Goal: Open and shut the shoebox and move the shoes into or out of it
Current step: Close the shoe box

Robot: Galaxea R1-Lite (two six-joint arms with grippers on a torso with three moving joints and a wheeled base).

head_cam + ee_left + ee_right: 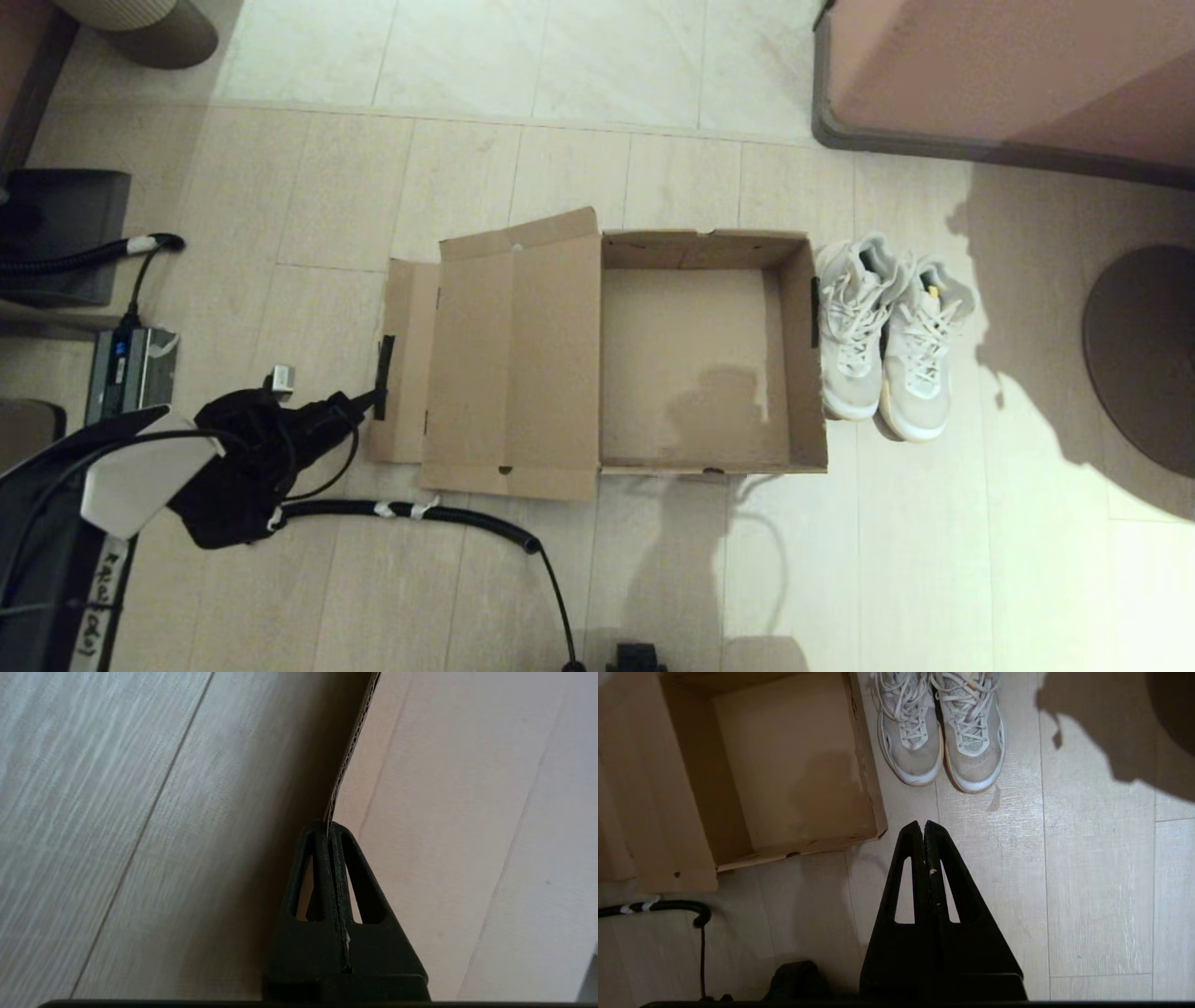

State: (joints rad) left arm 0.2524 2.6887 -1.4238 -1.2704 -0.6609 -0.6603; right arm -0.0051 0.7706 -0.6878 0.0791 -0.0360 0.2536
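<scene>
The floor (653, 168) of pale wood-look planks fills most of the head view, with lighter stone-like tiles farther off and a long shadow falling across its right side.

On it, near the middle, lies the shoebox (691, 373), a large plain brown cardboard box standing open. Its tray is bare inside, with low walls all round and small dark notches along the near edge. The lid (509, 359) is swung out flat to the robot's left of the tray, its inner face up, and it ends in a narrower front flap (406, 359) that carries a strip of black tape near its outer edge.

Just beside the tray's right wall stand the shoes (887, 336), a pair of white and pale-grey mesh sneakers with white laces and white soles, set side by side and upright on the floor, toes toward the robot. They are touching or nearly touching each other, and the nearer one sits close against the box wall.

The left gripper (332, 828) is low at the outer edge of the lid's flap, its fingers pressed together on the corrugated edge of the cardboard, which runs up out of the tips in the left wrist view.

The right gripper (923, 826) hangs above the floor in front of the box's near right corner, fingers pressed together on nothing.

A black ribbed cable (411, 511) lies along the floor before the lid.
</scene>
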